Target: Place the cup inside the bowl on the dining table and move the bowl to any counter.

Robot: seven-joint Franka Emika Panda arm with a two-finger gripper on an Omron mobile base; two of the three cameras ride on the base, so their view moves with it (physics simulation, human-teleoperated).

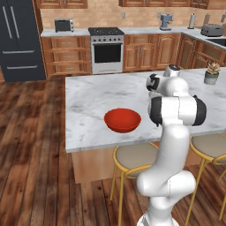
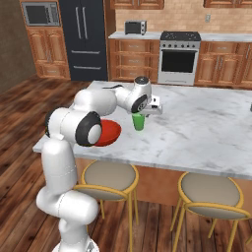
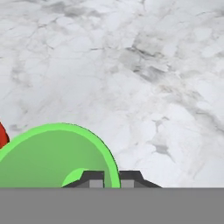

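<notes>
The hand (image 2: 140, 116) is clenched on the rim of the green cup (image 2: 139, 122), holding it upright over the marble desk (image 2: 206, 123). The red bowl (image 1: 122, 119) sits just beside it, near the desk's front edge toward the stools.

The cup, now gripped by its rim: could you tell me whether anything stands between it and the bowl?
Nothing visible does. The gripper holds the cup over the dining table, and only bare marble separates it from the bowl close beside it.
</notes>
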